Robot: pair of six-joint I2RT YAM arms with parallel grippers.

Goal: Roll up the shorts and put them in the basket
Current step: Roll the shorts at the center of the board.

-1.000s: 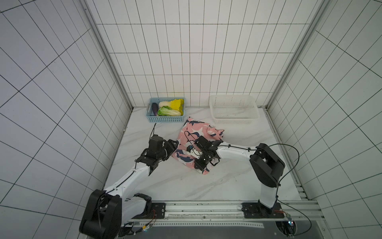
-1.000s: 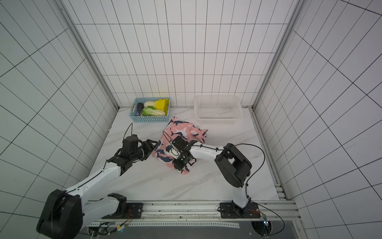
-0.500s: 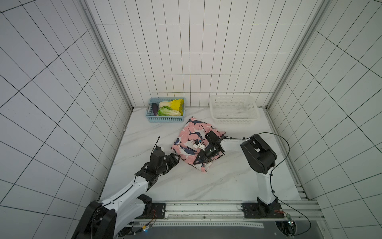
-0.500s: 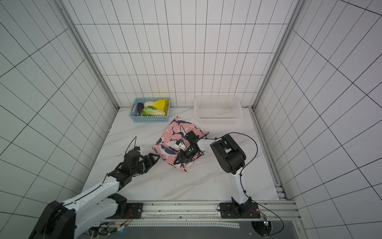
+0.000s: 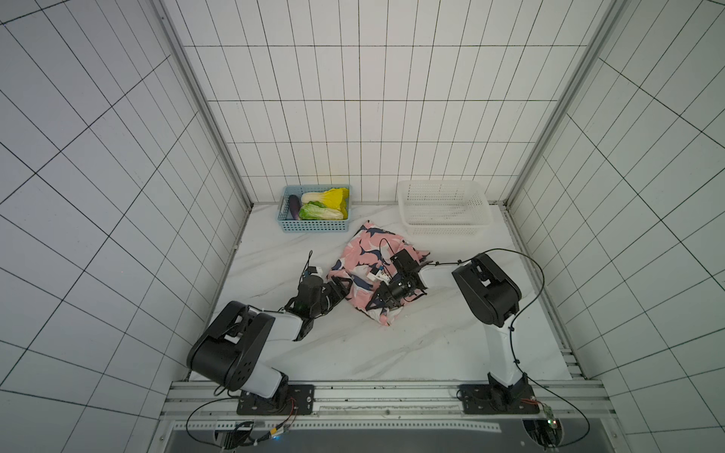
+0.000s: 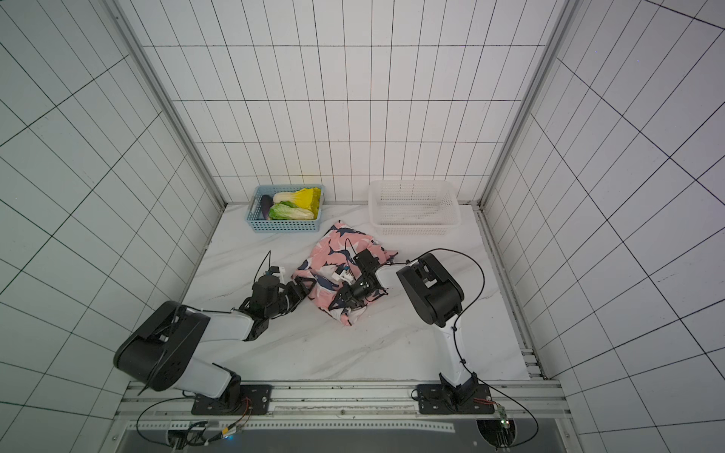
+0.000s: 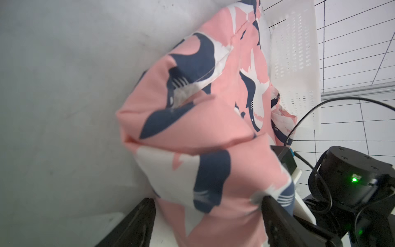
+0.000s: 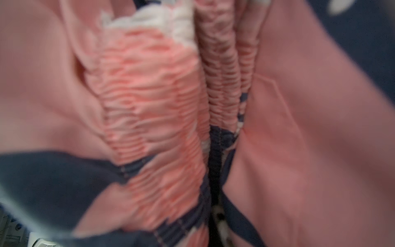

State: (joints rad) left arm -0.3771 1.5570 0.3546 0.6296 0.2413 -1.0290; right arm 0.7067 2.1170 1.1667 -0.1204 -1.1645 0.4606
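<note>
The pink shorts (image 5: 367,255) with navy-and-white sharks lie bunched and partly folded mid-table, seen in both top views (image 6: 333,251). My left gripper (image 5: 340,289) is open at their left edge; in the left wrist view its gripper (image 7: 207,200) has a fold of the shorts (image 7: 192,128) between wide black fingers (image 7: 139,222). My right gripper (image 5: 378,306) lies on the near fold with its tip buried in the cloth, shut on it. The right wrist view is filled by the gathered waistband (image 8: 154,96); its jaws are hidden.
A blue basket (image 5: 316,228) with cabbages and an eggplant stands at the back left. A white basket (image 5: 443,232) stands at the back right, just behind the shorts. Tiled walls close three sides; the arm bases sit on the front rail.
My left gripper drew back toward the front, then came forward to the shorts' left edge, opening wider. The right arm's elbow rose and moved slightly left while its gripper stayed on the near fold.
</note>
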